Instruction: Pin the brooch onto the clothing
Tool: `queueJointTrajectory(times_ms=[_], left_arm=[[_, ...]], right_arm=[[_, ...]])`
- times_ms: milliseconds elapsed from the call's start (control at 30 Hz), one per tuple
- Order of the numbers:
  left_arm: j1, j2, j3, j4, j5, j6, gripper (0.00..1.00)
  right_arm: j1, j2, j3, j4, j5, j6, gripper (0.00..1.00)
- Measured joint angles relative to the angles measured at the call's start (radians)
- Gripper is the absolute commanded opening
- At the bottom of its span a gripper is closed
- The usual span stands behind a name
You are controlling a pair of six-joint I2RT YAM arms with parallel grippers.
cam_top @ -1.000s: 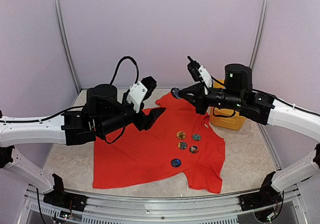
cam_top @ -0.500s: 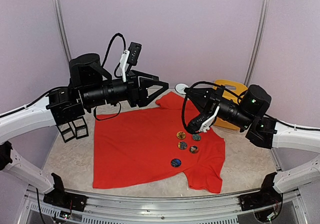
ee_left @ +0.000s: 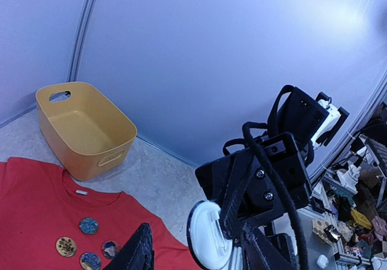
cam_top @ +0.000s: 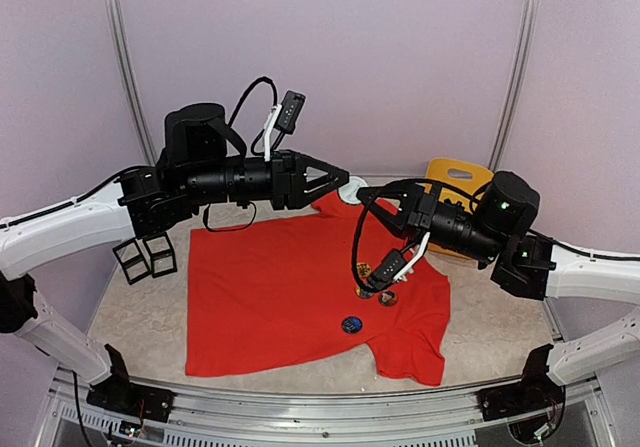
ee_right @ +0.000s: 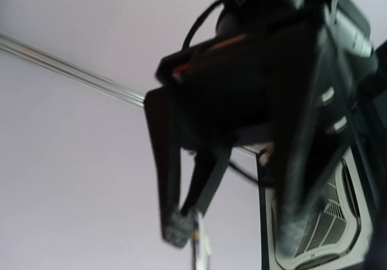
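Red T-shirt [cam_top: 270, 307] flat mid-desk. I've got right gripper [cam_top: 356, 195] clenched on a brooch [ee_left: 205, 246], up over far collar; left gripper [cam_top: 336, 180] released, jaws either side. 5 other brooches [ee_left: 88, 225] sit on shirt's right side; this one's not pinned yet, imo.

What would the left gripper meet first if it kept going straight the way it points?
The white round brooch, pinched in the right gripper, sits right ahead of the left gripper; it likely meets that first, though depth is unclear.
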Motion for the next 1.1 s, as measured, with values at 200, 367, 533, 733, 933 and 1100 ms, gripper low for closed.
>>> queueJointTrajectory(times_ms=[200,367,533,733,933,1100], left_arm=[[0.017,0.033,0.0,-0.014,0.052,-0.026,0.27],[0.017,0.033,0.002,-0.021,0.075,-0.031,0.23],[0.017,0.044,0.002,-0.022,0.105,-0.039,0.16],[0.019,0.062,0.023,-0.022,0.12,-0.05,0.0],[0.019,0.062,0.03,-0.02,0.127,-0.059,0.0],[0.002,0.039,-0.023,0.026,0.097,-0.021,0.0]], right_arm=[[0.004,-0.001,0.0,-0.014,0.002,-0.027,0.0],[0.004,-0.001,0.0,-0.014,0.004,-0.029,0.0],[0.004,-0.001,0.0,-0.014,0.005,-0.029,0.0],[0.004,-0.002,0.0,-0.023,0.008,-0.034,0.0],[0.004,-0.003,-0.002,-0.026,0.01,-0.023,0.38],[0.006,-0.037,-0.027,0.016,-0.002,0.101,0.99]])
